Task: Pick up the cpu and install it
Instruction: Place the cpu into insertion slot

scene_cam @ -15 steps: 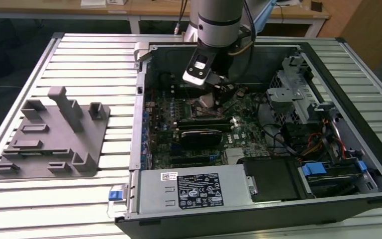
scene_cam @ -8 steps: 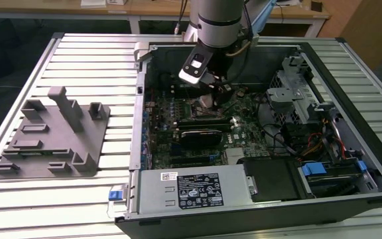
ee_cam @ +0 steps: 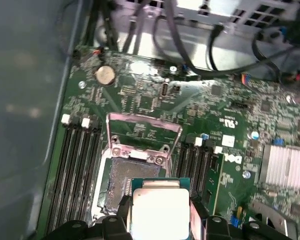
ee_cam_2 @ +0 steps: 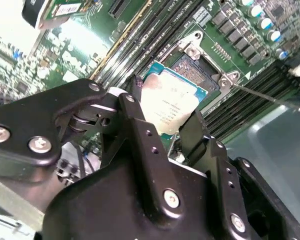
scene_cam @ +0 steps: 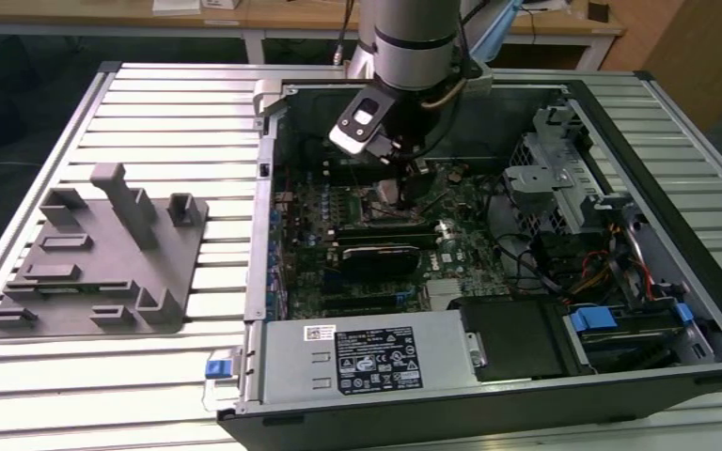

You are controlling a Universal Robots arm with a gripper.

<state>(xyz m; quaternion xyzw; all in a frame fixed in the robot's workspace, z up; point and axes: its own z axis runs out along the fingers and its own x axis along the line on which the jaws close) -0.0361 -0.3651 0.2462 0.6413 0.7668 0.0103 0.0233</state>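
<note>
One cpu (ee_cam: 160, 215) — seemingly over socket (ee_cam: 120, 182)

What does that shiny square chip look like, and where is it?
The cpu is a flat square chip with a shiny silver metal top and thin green edge. The hand pinches two opposite sides with black fingers, holding it over the open socket on the green motherboard, not yet seated.

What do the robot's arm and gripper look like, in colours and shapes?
The arm is a silver-grey cylinder with a black ring. A pale camera box sits at its wrist. The gripper is matte black, with angular linked fingers and silver screw heads.
</note>
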